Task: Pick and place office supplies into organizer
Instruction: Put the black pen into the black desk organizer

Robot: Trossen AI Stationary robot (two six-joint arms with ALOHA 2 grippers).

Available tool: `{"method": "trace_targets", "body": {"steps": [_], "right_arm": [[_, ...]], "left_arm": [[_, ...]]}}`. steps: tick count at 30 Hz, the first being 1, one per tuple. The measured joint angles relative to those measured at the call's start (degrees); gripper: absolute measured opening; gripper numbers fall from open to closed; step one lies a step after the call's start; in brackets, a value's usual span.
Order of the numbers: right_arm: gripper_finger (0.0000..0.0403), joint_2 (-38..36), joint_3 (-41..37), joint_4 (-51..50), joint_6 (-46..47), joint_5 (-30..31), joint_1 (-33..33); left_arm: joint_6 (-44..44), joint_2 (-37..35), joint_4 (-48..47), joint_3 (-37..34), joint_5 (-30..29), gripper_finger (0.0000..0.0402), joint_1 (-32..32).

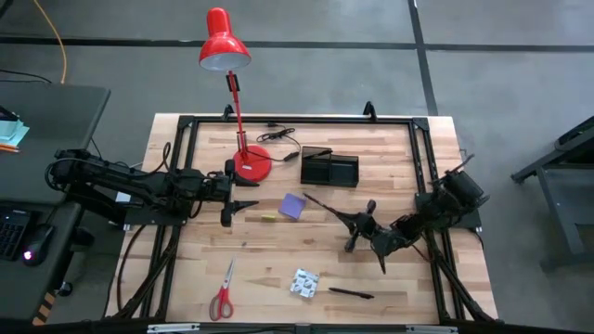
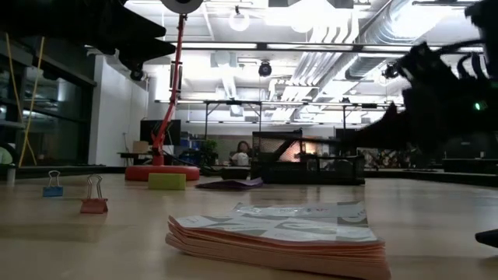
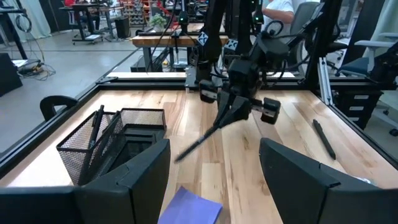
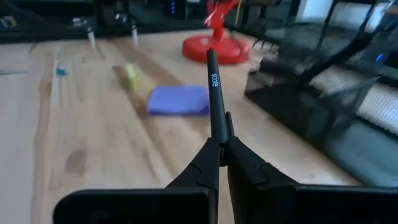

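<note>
My right gripper (image 1: 354, 221) is over the table's middle-right, shut on a thin black pen (image 4: 213, 87) that points toward the red lamp base, left of the black mesh organizer (image 1: 329, 169) at the far middle. My left gripper (image 1: 239, 195) hovers open by the red lamp base (image 1: 251, 165), touching nothing. A purple notepad (image 1: 292, 206) and a small yellow piece (image 1: 268, 217) lie flat between the grippers. Near the front edge lie the red-handled scissors (image 1: 223, 292), the patterned packet (image 1: 303, 283) and another black pen (image 1: 351, 293). My right gripper pinches the black pen near its rear end (image 4: 219, 140) between the two fingertips. The pen sticks out forward, roughly in line with the fingers, toward the table's far left. It is lifted clear of the table, with its free end (image 3: 180, 155) slanting downward.
The red desk lamp (image 1: 223, 42) stands at the far edge, a black cable (image 1: 278, 137) beside its base. Two small binder clips (image 2: 53, 183) (image 2: 93, 204) stand on the wood in the low view. A black frame (image 1: 297, 121) runs around the table. People sit in the room behind.
</note>
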Motion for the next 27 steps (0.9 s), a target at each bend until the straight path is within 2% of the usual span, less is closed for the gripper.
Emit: {"method": "trace_targets", "body": {"steps": [4,10,15,21,27], "right_arm": [[0.0,-4.73,0.0,-0.13,-6.49,2.63,-0.13],[0.0,-14.88,0.0,-1.81,-15.82,2.42,-2.12],[0.0,-26.26,0.02,-8.73,-20.71,2.23,-5.03],[0.0,-39.83,0.59,-23.86,-19.57,-0.71,-9.45],[0.0,-49.01,10.28,-56.81,-8.66,-8.47,-15.2]], "left_arm": [[0.0,0.0,0.0,0.0,0.0,0.0233,0.0],[0.0,0.0,0.02,0.0,0.0,0.0233,0.0],[0.0,0.0,-0.02,0.0,0.0,0.0233,-0.02],[0.0,0.0,-0.04,0.0,0.0,0.0233,-0.02],[-0.01,0.0,-0.02,0.0,0.0,0.0233,-0.02]]}}
